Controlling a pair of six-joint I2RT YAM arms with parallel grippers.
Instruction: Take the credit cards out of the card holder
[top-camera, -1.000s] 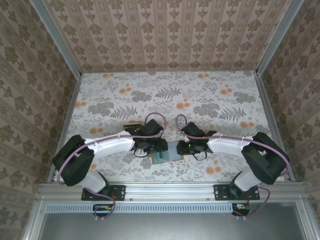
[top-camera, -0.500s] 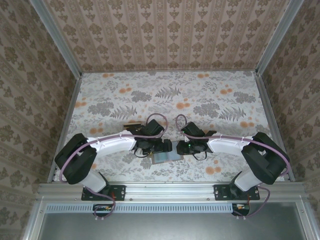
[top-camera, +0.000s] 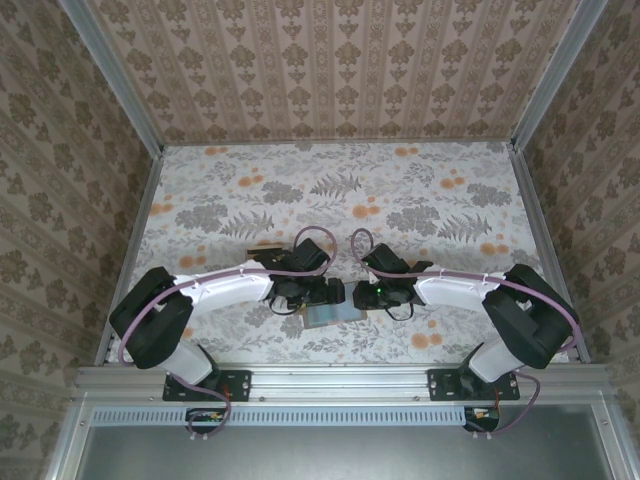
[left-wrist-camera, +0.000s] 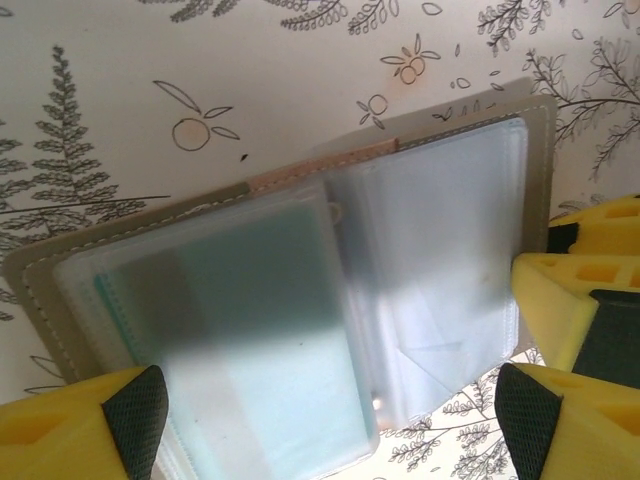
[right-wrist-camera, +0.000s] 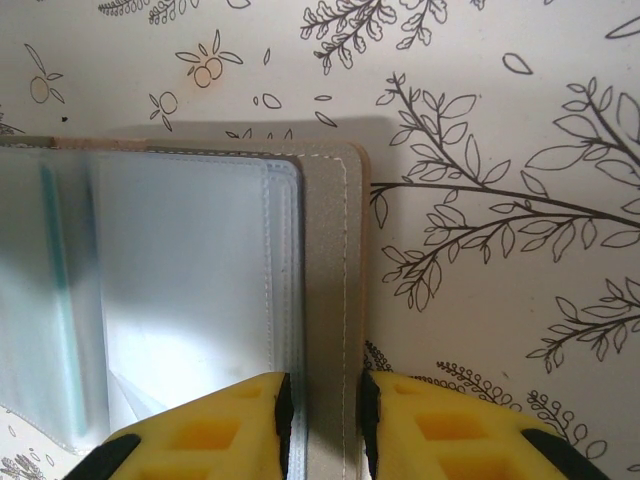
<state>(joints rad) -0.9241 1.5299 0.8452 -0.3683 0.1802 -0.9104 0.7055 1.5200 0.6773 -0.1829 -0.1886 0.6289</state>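
Observation:
The card holder (left-wrist-camera: 490, 120) lies open on the table, grey-brown cover down and frosted clear sleeves up; in the top view it sits between the two wrists (top-camera: 335, 316). A teal credit card (left-wrist-camera: 270, 340) shows through the left sleeve, and a peach strip (left-wrist-camera: 320, 168) peeks out at the fold. My left gripper (left-wrist-camera: 330, 425) hangs over the sleeves, open wide, with nothing between its fingers. My right gripper (right-wrist-camera: 325, 420) is part open, astride the holder's right cover edge (right-wrist-camera: 335, 280). A tan-orange card (top-camera: 263, 251) lies on the table behind the left arm.
The table (top-camera: 400, 200) is covered in a floral cloth, with patterned walls on three sides and metal rails along its edges. The right gripper's yellow fingers (left-wrist-camera: 590, 290) stand close to the left gripper's right finger (left-wrist-camera: 530, 420).
My left gripper has opened wide. The teal patch seen in the holder from above is now greyer, under a frosted sleeve. The right gripper has kept its place.

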